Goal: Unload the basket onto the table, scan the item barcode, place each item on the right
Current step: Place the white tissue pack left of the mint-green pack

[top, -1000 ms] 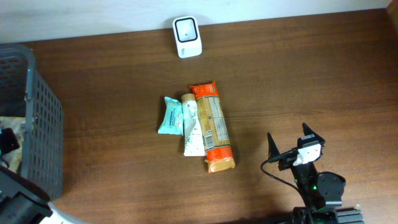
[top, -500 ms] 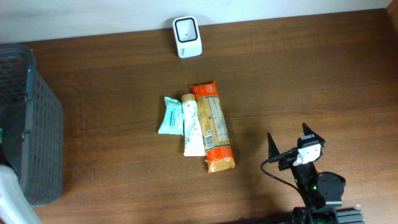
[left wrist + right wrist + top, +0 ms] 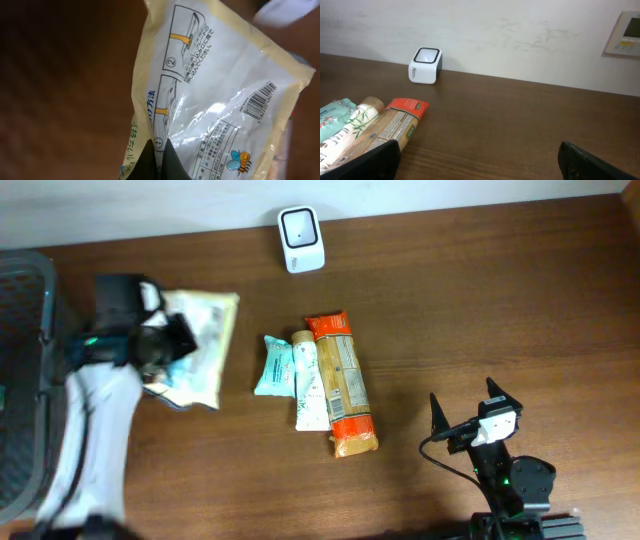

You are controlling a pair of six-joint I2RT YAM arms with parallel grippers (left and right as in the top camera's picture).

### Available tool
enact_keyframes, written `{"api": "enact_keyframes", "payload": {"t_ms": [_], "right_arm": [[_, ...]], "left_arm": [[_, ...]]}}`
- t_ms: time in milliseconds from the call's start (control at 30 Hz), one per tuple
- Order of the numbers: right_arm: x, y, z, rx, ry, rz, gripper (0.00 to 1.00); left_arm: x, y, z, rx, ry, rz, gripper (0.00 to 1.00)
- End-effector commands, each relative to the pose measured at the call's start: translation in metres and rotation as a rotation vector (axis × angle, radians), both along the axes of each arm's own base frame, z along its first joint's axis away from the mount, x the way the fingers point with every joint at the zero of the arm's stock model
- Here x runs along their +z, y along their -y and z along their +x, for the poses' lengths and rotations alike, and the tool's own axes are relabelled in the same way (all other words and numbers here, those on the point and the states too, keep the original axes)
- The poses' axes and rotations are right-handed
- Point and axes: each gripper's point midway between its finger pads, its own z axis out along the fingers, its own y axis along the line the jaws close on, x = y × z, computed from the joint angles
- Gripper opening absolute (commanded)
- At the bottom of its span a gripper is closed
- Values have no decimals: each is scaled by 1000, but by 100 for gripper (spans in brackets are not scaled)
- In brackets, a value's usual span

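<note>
Overhead view: my left gripper (image 3: 168, 340) clenches a pale yellow pouch (image 3: 208, 330) left of the snack packets (image 3: 335, 385), well apart from the white scanner (image 3: 301, 240) at the far edge. I judge its barcode not yet scanned. My right gripper (image 3: 463, 405) gapes empty.

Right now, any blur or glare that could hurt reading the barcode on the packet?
Overhead: the left arm and left hand are smeared by motion blur, and the packet looks soft. Left wrist: glare streaks the packet's film, but the barcode bars are distinct; the top right corner is blurred. Right wrist: sharp, evenly lit, scanner clear.
</note>
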Motion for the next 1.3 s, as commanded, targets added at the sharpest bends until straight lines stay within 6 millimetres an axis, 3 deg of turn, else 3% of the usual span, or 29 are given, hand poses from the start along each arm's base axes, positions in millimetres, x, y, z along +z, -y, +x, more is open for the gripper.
{"api": "enact_keyframes", "payload": {"t_ms": [0, 133, 267, 300, 333, 400, 433, 533, 633, 800, 867, 933, 1033, 1067, 1133, 1267], "right_arm": [[-2, 2, 0, -7, -1, -3, 99], [-2, 2, 0, -7, -1, -3, 99], [-2, 2, 0, -7, -1, -3, 99], [-2, 2, 0, -7, -1, -3, 99], [-2, 2, 0, -7, -1, -3, 99], [-2, 2, 0, -7, -1, -3, 99], [-2, 2, 0, -7, -1, -4, 99], [-2, 2, 0, -7, -1, -3, 99], [-2, 2, 0, -7, -1, -3, 99], [-2, 2, 0, -7, -1, -3, 99], [-2, 2, 0, -7, -1, -3, 99], [-2, 2, 0, -7, -1, -3, 99], [-2, 2, 0, -7, -1, -4, 99], [-2, 2, 0, -7, -1, -3, 99], [-2, 2, 0, -7, -1, -3, 99], [-2, 2, 0, -7, -1, -4, 99]], "left_arm": [[-61, 30, 7, 110, -170, -89, 0], [-123, 58, 0, 153, -336, -99, 0], [-141, 78, -11, 113, -393, -80, 0], [-141, 89, -14, 85, -394, -74, 16], [-141, 95, -16, 62, -393, -69, 39], [-141, 108, -22, -10, -393, -48, 93], [-141, 113, -25, -47, -397, -36, 99], [-136, 117, -25, -98, -385, -20, 99], [-88, 85, -5, -48, -279, 92, 99], [73, 32, 28, -69, 129, 160, 99], [117, 6, 26, 1, 234, 171, 99], [159, -37, 17, 117, 334, 198, 99], [185, -92, -4, 239, 386, 279, 99], [195, -137, -20, 389, 387, 379, 99], [203, -188, -37, 554, 380, 477, 99], [193, -266, -66, 770, 307, 557, 99]]}}
